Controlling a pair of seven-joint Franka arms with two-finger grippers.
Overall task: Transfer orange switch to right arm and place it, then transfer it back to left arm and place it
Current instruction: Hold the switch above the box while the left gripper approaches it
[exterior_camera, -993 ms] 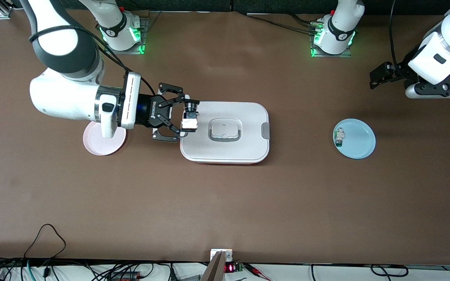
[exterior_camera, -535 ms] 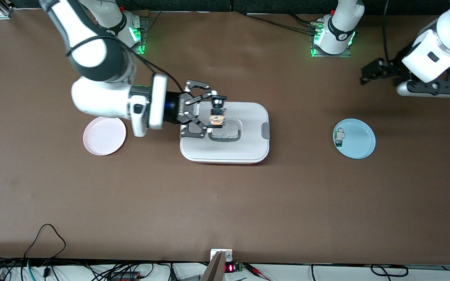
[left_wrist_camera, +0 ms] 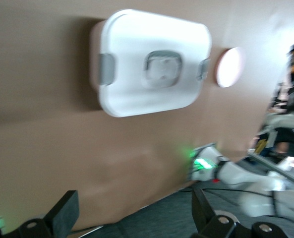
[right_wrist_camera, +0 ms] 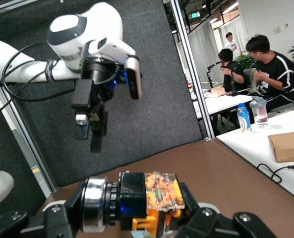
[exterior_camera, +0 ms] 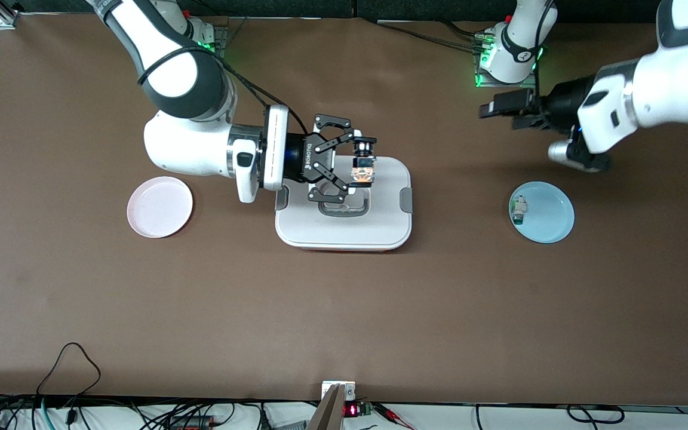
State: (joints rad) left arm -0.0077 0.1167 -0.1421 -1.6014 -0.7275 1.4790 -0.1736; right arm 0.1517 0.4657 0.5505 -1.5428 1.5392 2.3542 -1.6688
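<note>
The orange switch (exterior_camera: 362, 166), black-bodied with a silver ring and an orange clear-topped end, is held sideways in the air. My right gripper (exterior_camera: 363, 162) is shut on it above the box (exterior_camera: 380, 224), over the lid near the handle. In the right wrist view the switch (right_wrist_camera: 147, 198) fills the space between the fingers. My left gripper (exterior_camera: 501, 113) hangs open and empty over bare table near the left arm's base, pointing toward the box. The left wrist view shows its fingers (left_wrist_camera: 62, 218) spread wide, with the white box (left_wrist_camera: 137, 94) seen farther off. From the right wrist, the left gripper (right_wrist_camera: 89, 131) shows at a distance.
A blue plate (exterior_camera: 553, 224) holding a small white-and-teal part (exterior_camera: 518, 210) lies toward the left arm's end. A pink plate (exterior_camera: 160, 207) sits toward the right arm's end. Cables run along the table edge nearest the front camera.
My right arm has carried the switch from the box's edge to over the lid's middle. My left arm has swung its open gripper inward toward the box.
</note>
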